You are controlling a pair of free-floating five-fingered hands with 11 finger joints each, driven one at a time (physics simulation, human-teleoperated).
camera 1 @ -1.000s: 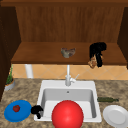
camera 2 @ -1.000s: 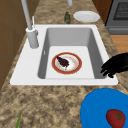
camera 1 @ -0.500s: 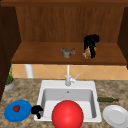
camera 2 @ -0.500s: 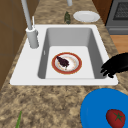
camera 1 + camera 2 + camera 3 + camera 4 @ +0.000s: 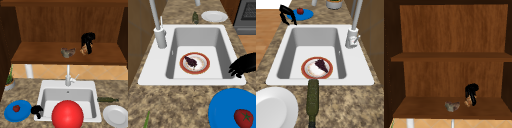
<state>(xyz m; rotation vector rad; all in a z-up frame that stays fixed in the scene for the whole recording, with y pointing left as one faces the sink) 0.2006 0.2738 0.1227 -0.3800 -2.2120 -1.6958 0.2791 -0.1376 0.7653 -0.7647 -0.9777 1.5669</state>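
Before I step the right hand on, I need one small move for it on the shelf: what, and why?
Probably a short lowering straight down. The right hand hangs fingers down over a small brown thing that it holds just above the shelf, and its fingers seem curled round it. A grey lump lies close to its left, so lowering straight down avoids a knock.

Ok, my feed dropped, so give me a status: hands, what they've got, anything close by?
Right hand just above the cabinet shelf, fingers curled on a small tan object. Grey lump beside it, apart. Left hand idle at the sink's front-left corner, by the blue plate.
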